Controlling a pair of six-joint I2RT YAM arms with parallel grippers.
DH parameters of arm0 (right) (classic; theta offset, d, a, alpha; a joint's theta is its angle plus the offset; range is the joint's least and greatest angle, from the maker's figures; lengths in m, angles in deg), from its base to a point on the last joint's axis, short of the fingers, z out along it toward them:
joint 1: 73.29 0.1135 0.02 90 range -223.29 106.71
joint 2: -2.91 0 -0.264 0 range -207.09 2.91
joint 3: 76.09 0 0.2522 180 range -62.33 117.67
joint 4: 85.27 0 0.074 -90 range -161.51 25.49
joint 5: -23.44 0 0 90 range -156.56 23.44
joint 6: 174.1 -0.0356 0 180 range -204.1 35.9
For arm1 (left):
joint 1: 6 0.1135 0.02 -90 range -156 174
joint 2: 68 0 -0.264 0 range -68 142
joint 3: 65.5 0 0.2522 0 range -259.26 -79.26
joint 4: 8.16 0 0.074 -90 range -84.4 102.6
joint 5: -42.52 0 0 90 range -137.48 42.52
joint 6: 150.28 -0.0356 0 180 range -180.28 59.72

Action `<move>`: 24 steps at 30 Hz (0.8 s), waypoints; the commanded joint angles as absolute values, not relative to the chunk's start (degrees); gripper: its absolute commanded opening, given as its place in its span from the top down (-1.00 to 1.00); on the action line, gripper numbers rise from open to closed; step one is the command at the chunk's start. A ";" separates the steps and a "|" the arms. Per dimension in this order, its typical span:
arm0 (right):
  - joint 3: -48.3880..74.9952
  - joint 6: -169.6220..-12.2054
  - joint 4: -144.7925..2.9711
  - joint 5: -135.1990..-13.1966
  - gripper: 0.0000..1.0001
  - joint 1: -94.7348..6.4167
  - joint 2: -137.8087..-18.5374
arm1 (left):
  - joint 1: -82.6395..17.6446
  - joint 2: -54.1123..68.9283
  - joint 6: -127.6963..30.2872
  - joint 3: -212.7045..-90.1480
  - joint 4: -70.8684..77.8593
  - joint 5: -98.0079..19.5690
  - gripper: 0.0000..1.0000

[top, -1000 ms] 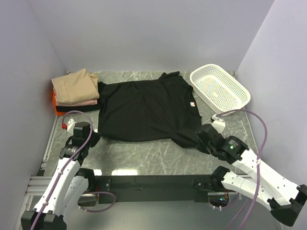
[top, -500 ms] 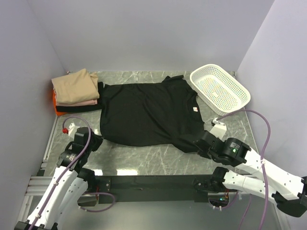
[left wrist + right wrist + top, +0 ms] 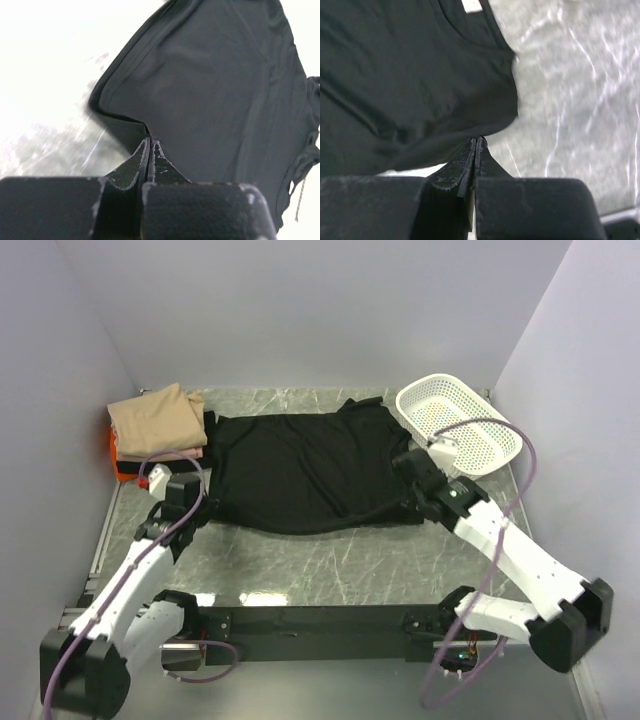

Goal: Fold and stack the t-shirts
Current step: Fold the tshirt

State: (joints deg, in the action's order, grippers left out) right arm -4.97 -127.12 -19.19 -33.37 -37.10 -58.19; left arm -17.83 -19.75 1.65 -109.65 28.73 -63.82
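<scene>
Grey-veined marble table [image 3: 330, 560] under pale lilac walls carries the black t-shirt [image 3: 300, 465], spread across the middle. Its far sleeve reaches toward the white basket [image 3: 470, 430] at two o'clock, and its left side lies close against the folded stack [image 3: 155, 420] at ten o'clock, tan tee on top. The left gripper [image 3: 150, 144] is clenched on the shirt's near-left hem corner, at about eight o'clock of the garment. The right gripper [image 3: 477, 141] is pinched on the near edge at about four o'clock. Each holds only a thin bite of cloth right at the fingertips. That shallow hold is probably the main risk: a pull could slide the hem free on one side. If the arms travel unevenly toward twelve o'clock, the fold would likely come out skewed. Dragged cloth might also nudge the stack or snag the basket rim.
</scene>
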 commanded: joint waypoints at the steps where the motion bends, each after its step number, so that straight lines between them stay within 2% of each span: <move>1: -1.25 -115.93 -31.59 -37.11 1.00 -42.41 -63.35 | -16.28 -14.22 -2.97 -114.67 19.58 -62.34 0.99; 12: 11.21 -107.05 -39.78 -45.02 1.00 -51.75 -84.44 | -12.77 1.86 -8.43 -124.07 14.04 -61.11 0.99; 24: 25.98 -103.61 -38.46 -47.04 1.00 -55.09 -98.51 | -9.87 9.52 -10.54 -127.86 12.11 -59.96 0.99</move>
